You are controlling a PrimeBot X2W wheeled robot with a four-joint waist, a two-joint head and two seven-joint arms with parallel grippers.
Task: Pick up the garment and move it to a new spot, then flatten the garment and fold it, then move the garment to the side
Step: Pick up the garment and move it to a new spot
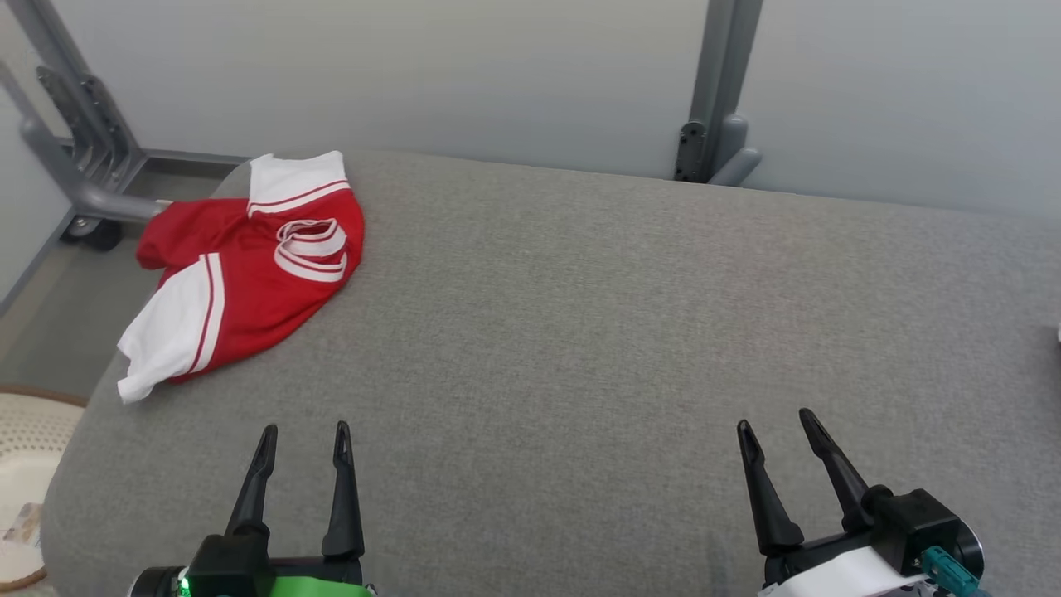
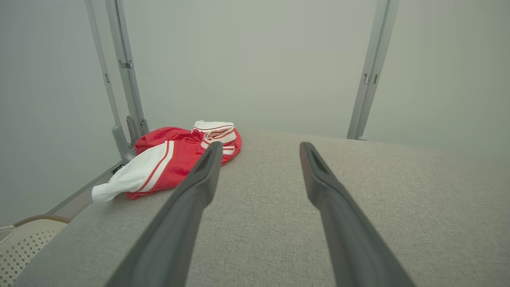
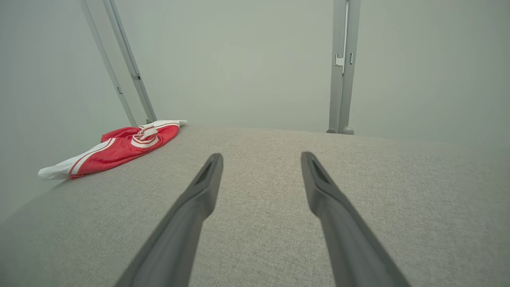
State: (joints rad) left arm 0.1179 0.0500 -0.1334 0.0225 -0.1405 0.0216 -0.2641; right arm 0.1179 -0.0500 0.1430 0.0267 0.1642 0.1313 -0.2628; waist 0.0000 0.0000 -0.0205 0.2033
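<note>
At the far left corner of the surface (image 1: 580,332): the garment (image 1: 249,257) lies in a loose heap that reaches the left rim, well apart from both claws.
Handling: judged light, soft and limp. It will sag and drape from any pinch, and its layers may slide over each other, so a grab on one layer could drag the rest unevenly.
Where to take hold: probably the bunched red cloth beside the collar (image 1: 311,249), or the two shoulders, one per claw. The white sleeve (image 1: 170,327) at the rim is an easy pinch but would leave the body trailing.
Look: a red sports top with white sleeves, thin red stripes near the sleeve seams and a white-and-red ribbed collar. It is crumpled and partly folded on itself.
Left claw (image 1: 305,429): fingers spread apart, empty, over the near edge, the closer one to the garment.
Right claw (image 1: 776,419): fingers spread apart, empty, over the near right of the surface.
Stage: nothing lifted yet; the pick-up comes first.
</note>
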